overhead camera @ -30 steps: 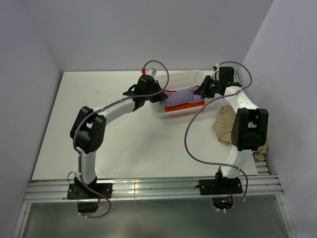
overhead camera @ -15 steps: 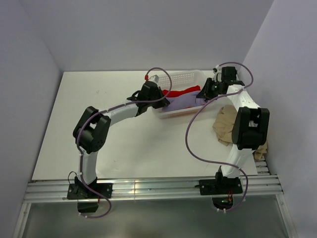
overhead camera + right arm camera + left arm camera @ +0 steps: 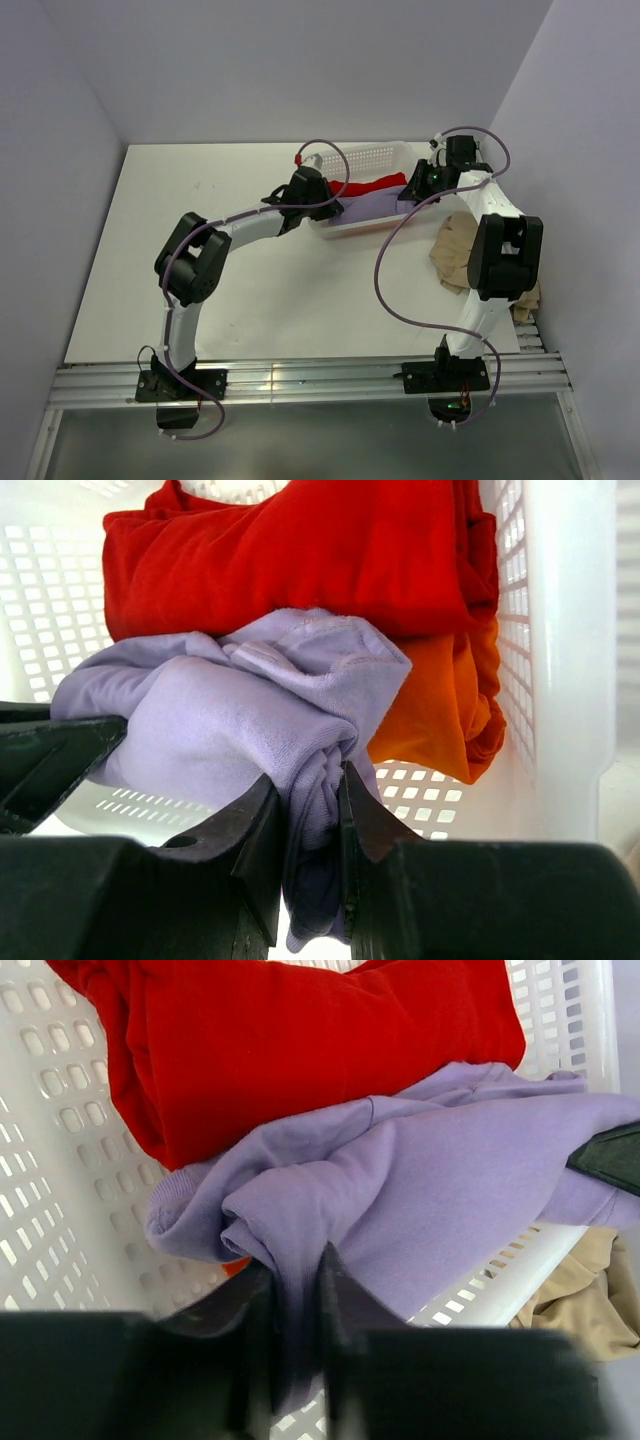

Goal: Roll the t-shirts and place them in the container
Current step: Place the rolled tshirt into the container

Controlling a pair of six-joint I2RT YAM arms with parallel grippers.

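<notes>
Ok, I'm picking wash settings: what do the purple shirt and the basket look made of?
The lavender t-shirt looks like soft matte knit, probably cotton: it bunches in loose folds, with a stitched hem. The basket looks like smooth white rigid plastic, with a moulded grid of holes.

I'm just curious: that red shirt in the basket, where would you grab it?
Probably the thick rounded fold of the red shirt, clear of the purple shirt, coming from above: the basket walls block the sides, and the fold bunches enough cloth to pinch.

no writing, label or number is legible — nothing to read.
</notes>
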